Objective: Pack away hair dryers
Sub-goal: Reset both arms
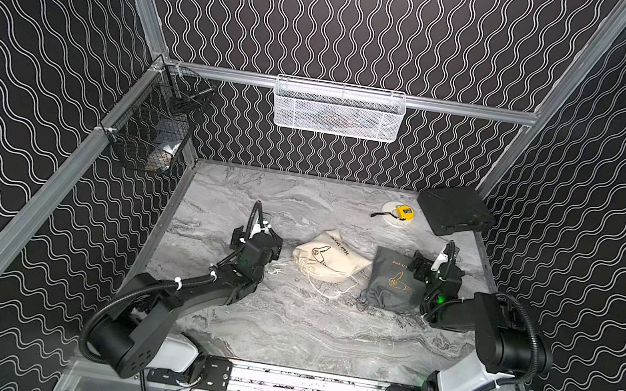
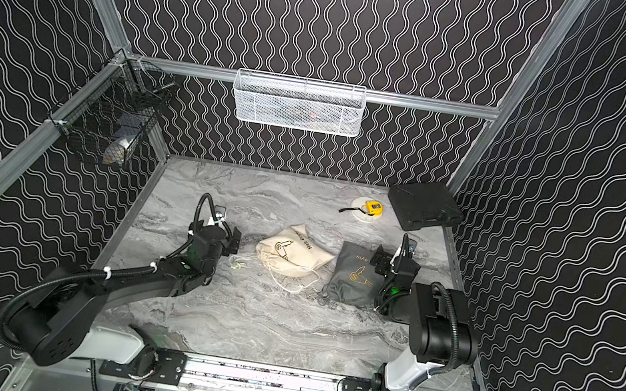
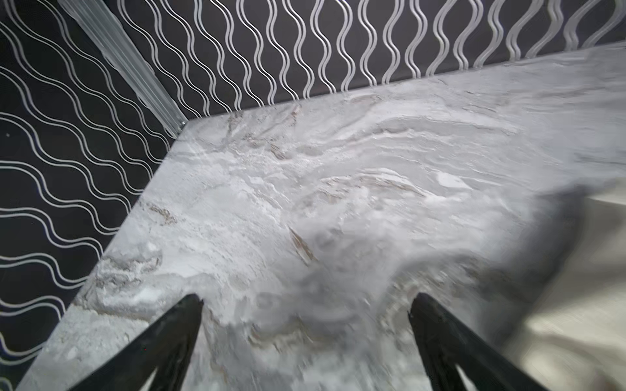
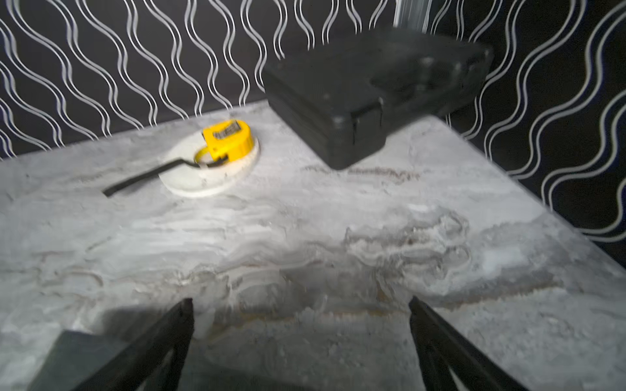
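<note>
Beige bag (image 1: 329,260), likely full, mouth toward wide-apart left end effector (image 3: 306,298).

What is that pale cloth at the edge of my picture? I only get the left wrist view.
Observer: It is a beige drawstring bag printed "Hair Dryer", which your view cuts off.
Operator: Is it the only bag out there?
Observer: No. A dark grey bag with a gold dryer print lies beside it.
Operator: Anything else lying around?
Observer: Farther back, a yellow tape measure rests on a white disc.
</note>
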You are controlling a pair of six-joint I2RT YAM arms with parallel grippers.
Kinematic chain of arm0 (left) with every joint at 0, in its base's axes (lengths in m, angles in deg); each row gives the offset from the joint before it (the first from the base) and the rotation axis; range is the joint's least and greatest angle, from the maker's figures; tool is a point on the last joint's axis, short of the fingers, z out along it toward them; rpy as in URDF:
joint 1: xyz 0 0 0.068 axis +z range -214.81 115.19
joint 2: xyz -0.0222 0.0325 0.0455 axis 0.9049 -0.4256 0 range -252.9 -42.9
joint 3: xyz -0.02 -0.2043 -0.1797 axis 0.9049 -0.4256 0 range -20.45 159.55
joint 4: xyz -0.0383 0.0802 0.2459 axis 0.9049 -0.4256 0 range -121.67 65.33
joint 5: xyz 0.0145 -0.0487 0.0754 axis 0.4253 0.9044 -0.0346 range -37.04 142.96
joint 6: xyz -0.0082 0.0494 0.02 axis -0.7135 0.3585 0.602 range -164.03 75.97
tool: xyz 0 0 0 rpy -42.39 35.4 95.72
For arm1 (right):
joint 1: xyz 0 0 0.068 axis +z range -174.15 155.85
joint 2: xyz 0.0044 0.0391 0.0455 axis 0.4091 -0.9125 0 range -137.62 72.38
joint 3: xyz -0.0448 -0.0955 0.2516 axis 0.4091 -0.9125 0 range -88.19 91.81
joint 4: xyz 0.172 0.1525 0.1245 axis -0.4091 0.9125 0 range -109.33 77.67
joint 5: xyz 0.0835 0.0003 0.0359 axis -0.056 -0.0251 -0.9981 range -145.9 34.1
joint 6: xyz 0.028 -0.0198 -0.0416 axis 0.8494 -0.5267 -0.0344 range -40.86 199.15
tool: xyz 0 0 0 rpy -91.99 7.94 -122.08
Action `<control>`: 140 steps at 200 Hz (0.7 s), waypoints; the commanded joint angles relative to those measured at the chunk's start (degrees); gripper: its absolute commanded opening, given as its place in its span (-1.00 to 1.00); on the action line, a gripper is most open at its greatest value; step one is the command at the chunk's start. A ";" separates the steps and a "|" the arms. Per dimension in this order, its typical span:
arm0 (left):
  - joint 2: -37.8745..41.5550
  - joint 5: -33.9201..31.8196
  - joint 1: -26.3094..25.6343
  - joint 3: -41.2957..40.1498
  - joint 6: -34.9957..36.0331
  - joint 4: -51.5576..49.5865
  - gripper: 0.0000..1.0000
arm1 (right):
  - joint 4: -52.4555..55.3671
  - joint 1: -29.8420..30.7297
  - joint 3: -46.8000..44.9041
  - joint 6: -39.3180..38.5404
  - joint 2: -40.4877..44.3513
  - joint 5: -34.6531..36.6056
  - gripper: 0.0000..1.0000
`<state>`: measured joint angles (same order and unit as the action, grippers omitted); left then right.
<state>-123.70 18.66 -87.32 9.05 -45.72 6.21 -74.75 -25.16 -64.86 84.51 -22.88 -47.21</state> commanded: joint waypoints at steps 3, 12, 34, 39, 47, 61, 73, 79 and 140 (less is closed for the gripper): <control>-2.36 3.70 4.83 0.97 6.25 7.15 0.98 | 1.01 0.05 0.18 -0.16 0.00 0.01 1.00; -2.00 5.09 6.48 1.55 7.03 6.51 0.98 | -1.80 0.05 -0.36 -0.54 -0.73 -0.08 1.00; 0.20 13.43 10.56 -1.27 7.01 7.76 0.98 | 0.91 0.05 0.16 0.00 0.04 0.45 1.00; 0.92 15.39 11.67 -1.72 5.28 6.33 0.98 | 0.06 0.05 -0.07 -0.13 -0.23 0.41 1.00; 1.82 17.17 12.75 -2.53 3.09 3.51 0.98 | -1.26 0.05 -0.28 -0.35 -0.58 0.36 1.00; 1.07 18.39 13.00 -6.60 2.95 10.62 0.98 | 0.18 0.05 -0.04 -0.11 -0.06 0.45 1.00; -1.85 20.35 13.59 -9.00 4.84 18.59 0.98 | -0.67 0.05 -0.20 -0.25 -0.31 0.50 1.00; -3.40 21.60 14.58 -9.55 4.50 21.58 0.98 | -1.31 0.05 -0.36 -0.31 -0.39 0.71 1.00; -14.14 34.06 22.06 -8.36 1.55 28.29 0.98 | -1.95 0.13 -0.79 1.06 -0.36 4.19 1.00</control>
<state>-136.81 45.65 -66.18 -1.95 -44.34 30.29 -75.91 -25.16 -65.86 85.58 -23.10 -44.90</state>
